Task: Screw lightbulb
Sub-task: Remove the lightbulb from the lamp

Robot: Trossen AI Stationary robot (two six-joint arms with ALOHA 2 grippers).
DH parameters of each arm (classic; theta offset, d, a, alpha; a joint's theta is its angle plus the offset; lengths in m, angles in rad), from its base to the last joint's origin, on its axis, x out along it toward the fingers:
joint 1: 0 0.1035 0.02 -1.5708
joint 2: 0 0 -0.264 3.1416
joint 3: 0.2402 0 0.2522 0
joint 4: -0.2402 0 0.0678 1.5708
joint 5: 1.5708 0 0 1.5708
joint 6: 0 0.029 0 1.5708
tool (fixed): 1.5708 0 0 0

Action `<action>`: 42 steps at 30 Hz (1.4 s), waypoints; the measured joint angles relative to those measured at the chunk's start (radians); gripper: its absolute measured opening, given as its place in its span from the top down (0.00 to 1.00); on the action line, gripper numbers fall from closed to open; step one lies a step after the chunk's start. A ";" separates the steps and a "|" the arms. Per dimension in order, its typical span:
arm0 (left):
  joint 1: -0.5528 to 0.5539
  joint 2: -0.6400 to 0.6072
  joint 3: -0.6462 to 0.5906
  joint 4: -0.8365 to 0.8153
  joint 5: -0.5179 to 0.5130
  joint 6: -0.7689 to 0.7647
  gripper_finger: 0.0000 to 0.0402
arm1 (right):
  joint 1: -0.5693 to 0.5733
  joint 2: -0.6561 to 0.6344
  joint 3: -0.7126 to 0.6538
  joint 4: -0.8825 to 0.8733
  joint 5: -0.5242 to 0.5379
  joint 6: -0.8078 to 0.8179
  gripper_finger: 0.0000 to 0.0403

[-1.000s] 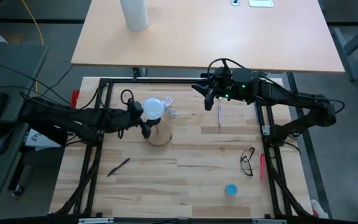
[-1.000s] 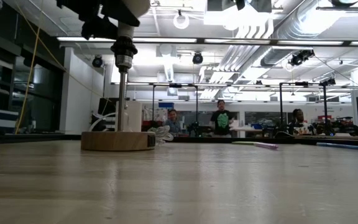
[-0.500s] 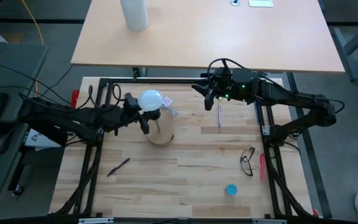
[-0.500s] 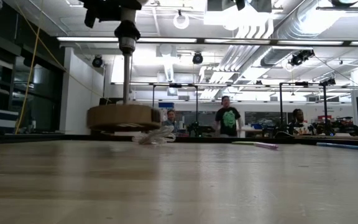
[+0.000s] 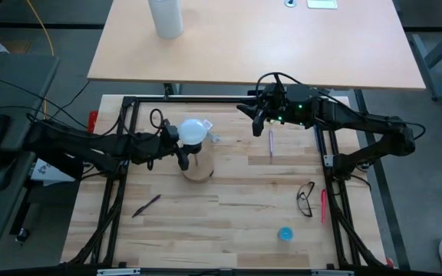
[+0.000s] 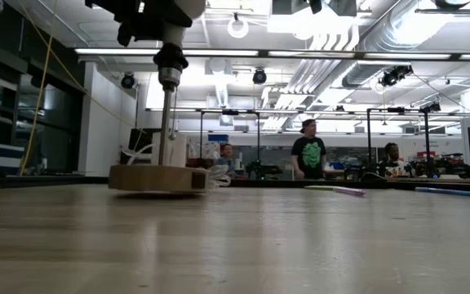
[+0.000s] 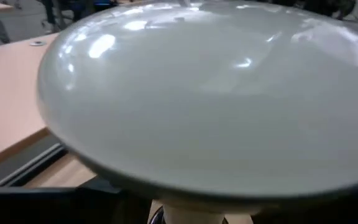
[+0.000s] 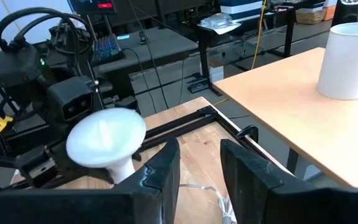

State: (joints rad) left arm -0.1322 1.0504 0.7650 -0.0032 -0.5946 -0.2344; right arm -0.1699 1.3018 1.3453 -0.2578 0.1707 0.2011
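Wooden surface (image 5: 244,192) carried a stand (image 6: 157,176). Above it, the lightbulb (image 5: 192,131) was held by the left tool (image 5: 176,142). It should be turned gently and kept straight.

Robotics lab: camera rigs (image 6: 398,73), workbenches (image 6: 357,170).

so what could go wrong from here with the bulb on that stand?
1. The wooden base looks tilted, one edge off the table, while the left gripper is at the lightbulb; it may tip or drop.
2. Nothing braces the base: the right gripper hangs apart near the back rail, so turning may spin the whole stand.
3. A bundled cord lies right by the base and may snag.
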 joint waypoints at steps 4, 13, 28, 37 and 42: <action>0.000 0.004 0.000 0.001 0.036 0.000 0.51 | 0.000 0.000 0.000 -0.003 0.000 0.000 0.73; 0.000 -0.007 0.002 0.005 0.042 0.000 0.35 | 0.000 0.000 0.000 -0.009 -0.004 -0.001 0.73; -0.001 -0.010 0.009 -0.089 0.176 -0.044 0.26 | 0.000 0.000 0.000 -0.016 -0.002 -0.023 0.73; -0.001 -0.060 0.025 -0.224 0.144 -0.044 0.26 | 0.000 0.000 0.000 -0.016 0.001 -0.026 0.73; -0.001 -0.102 0.062 -0.374 0.147 -0.052 0.26 | 0.000 0.000 0.000 -0.020 0.001 -0.027 0.73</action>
State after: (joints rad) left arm -0.1333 0.9480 0.8269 -0.3769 -0.4478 -0.2859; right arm -0.1696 1.3018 1.3453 -0.2783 0.1719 0.1745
